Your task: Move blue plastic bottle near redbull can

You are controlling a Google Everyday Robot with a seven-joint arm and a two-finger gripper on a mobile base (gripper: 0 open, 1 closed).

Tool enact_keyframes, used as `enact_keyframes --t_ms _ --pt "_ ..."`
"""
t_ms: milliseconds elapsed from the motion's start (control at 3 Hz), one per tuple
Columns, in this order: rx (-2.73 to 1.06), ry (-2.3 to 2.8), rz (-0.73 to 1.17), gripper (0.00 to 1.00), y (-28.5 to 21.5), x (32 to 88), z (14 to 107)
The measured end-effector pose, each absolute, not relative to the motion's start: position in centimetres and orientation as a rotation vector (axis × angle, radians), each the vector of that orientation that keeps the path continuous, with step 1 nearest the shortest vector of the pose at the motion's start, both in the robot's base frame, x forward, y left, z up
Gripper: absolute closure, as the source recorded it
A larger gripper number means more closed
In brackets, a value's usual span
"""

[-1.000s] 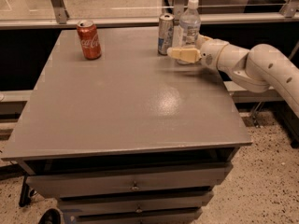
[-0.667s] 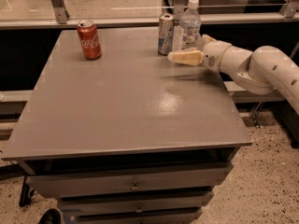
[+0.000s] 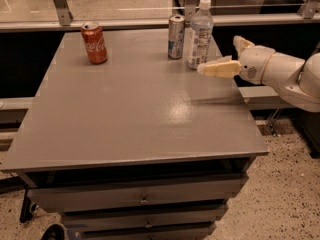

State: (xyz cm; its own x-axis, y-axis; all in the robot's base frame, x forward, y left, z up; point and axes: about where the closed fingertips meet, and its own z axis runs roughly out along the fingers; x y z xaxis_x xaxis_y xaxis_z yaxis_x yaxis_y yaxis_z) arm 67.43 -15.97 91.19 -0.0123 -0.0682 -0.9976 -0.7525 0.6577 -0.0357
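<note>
On the far side of the grey bench [image 3: 140, 119], at about 1 o'clock from its middle in the camera view, stands the blue plastic bottle [image 3: 200, 36]. At 9 o'clock of it, just beside it with a thin gap, stands the redbull can [image 3: 175, 36]. A red Coca-Cola can [image 3: 94, 43] stands well apart from both, at about 11 o'clock from the bench's middle, near the far left corner. Between that can and the pair lies only bare bench top.

The gripper [image 3: 218, 54] hangs at about 4 o'clock of the bottle, near its lower half but not touching it. Its two pale fingers [image 3: 222, 68] are spread apart and hold nothing; one points toward 9 o'clock, the other lies behind it. The white arm [image 3: 285, 74] reaches in from 3 o'clock.

The bottle is upright, long axis vertical, white cap on top; the redbull can is upright too and shorter.

White Coca-Cola script reads on the red can. The print on the bottle's pale label cannot be read.

Drawers [image 3: 145, 196] sit under the bench top, above a speckled floor [image 3: 285, 194].
</note>
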Motion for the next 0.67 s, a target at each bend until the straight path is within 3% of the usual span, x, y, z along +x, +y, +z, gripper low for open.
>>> enact_keyframes --t_ms 333,667 --pt "-0.741 1.485 0.586 0.00 -19.55 62.01 93.33" --pt "-0.742 1.484 0.587 0.00 -19.46 62.03 93.33"
